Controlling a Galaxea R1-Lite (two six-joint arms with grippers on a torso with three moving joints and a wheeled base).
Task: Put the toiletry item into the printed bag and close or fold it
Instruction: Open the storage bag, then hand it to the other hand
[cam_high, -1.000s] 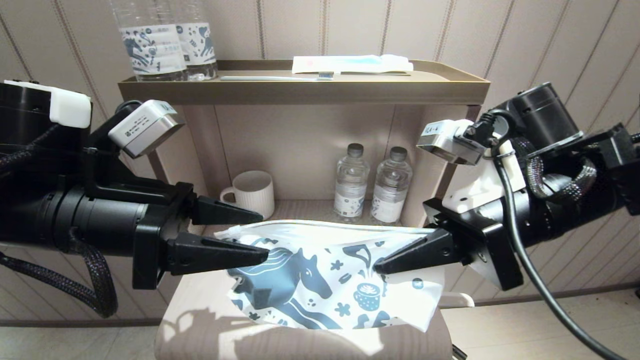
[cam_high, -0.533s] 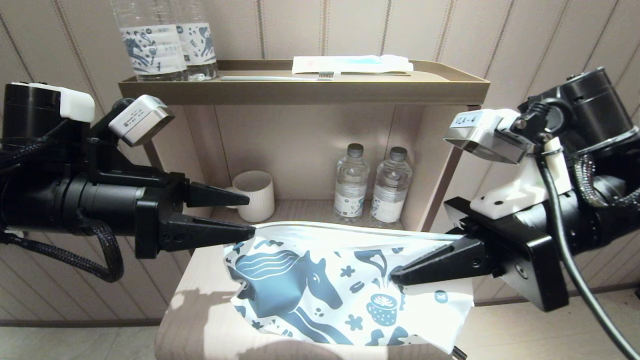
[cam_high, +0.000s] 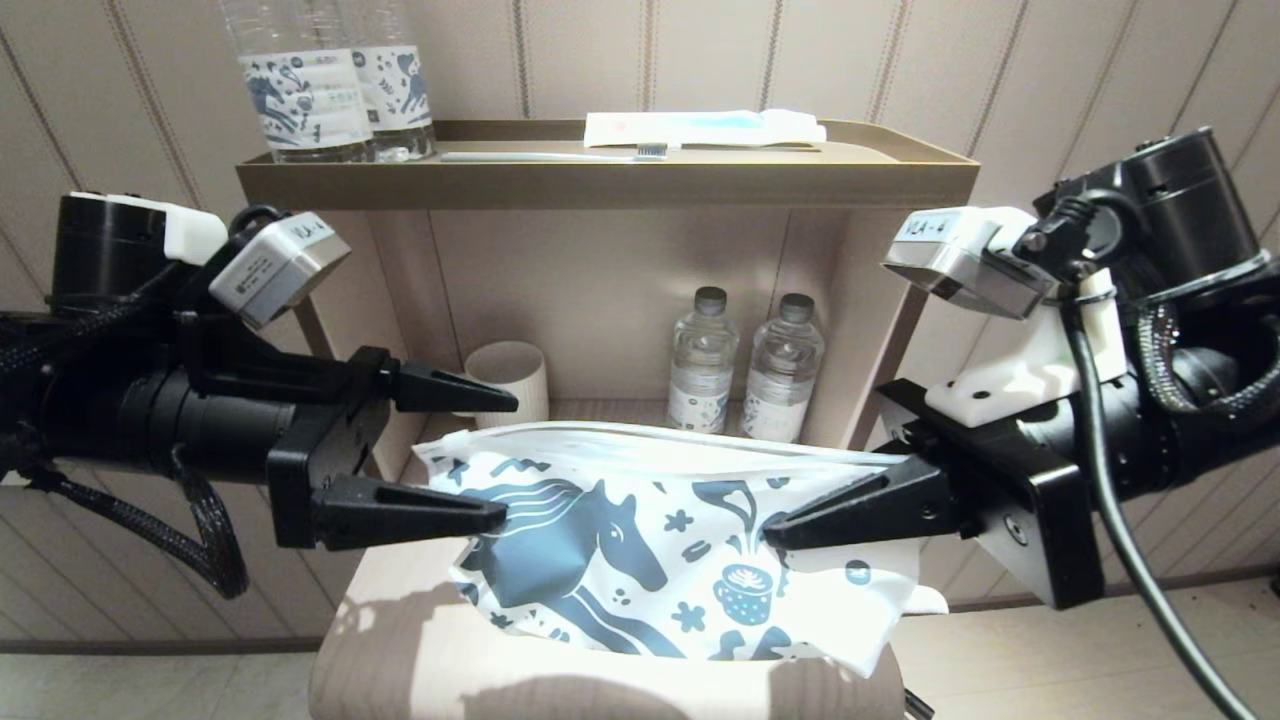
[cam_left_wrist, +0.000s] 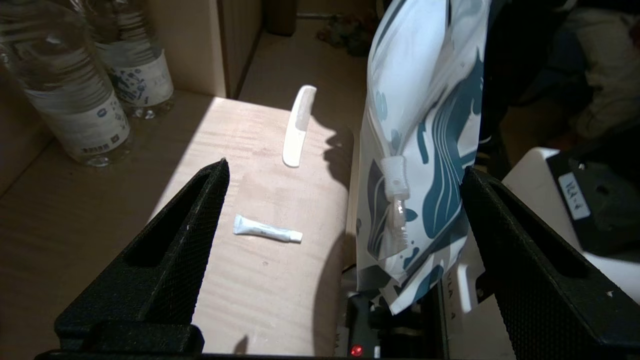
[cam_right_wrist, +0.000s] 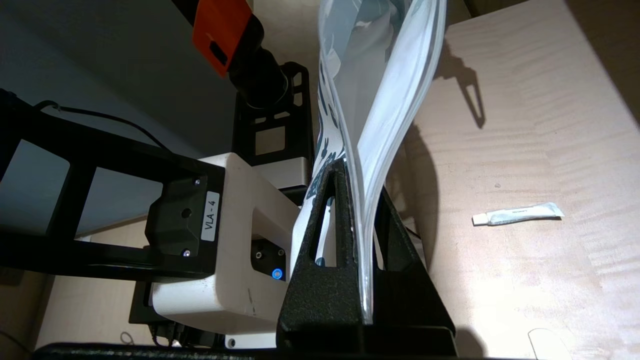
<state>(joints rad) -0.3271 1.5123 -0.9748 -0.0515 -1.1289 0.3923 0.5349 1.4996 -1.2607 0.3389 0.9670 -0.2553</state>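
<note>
The toiletry item (cam_left_wrist: 298, 132), a flat white stick with a rounded tip, lies on the pale wooden tabletop (cam_left_wrist: 240, 280) outside the bag, between the water bottles and the hanging pouch. Nearer the left claw on the same surface lies a small white tube (cam_left_wrist: 267, 229), well apart from the stick.

The printed bag (cam_high: 640, 540) hangs in the air above the tabletop's front edge, its zip strip uppermost and running level, the dark blue horse and cup facing the head camera. The right claw (cam_high: 800, 525) is clenched on the bag's right end; its wrist view shows both fingers pressed together with the plastic edge pinched between them. The bag's mouth gapes slightly, as that view shows the two walls parting away from the grip.

The left claw (cam_high: 495, 460) stands released at the bag's left end, jaws wide, one finger above the zip edge and one below, level with the horse's mane. In its wrist view the bag hangs in the gap close to one finger, and no pinch shows.

Behind the bag, in the shelf's lower compartment, stand a ribbed white cup (cam_high: 510, 375) and two small water bottles (cam_high: 745, 365). On the top tray (cam_high: 900, 165) rest two larger bottles (cam_high: 330, 80), a toothbrush (cam_high: 560, 155) and a white packet with a light-blue band (cam_high: 700, 127).
</note>
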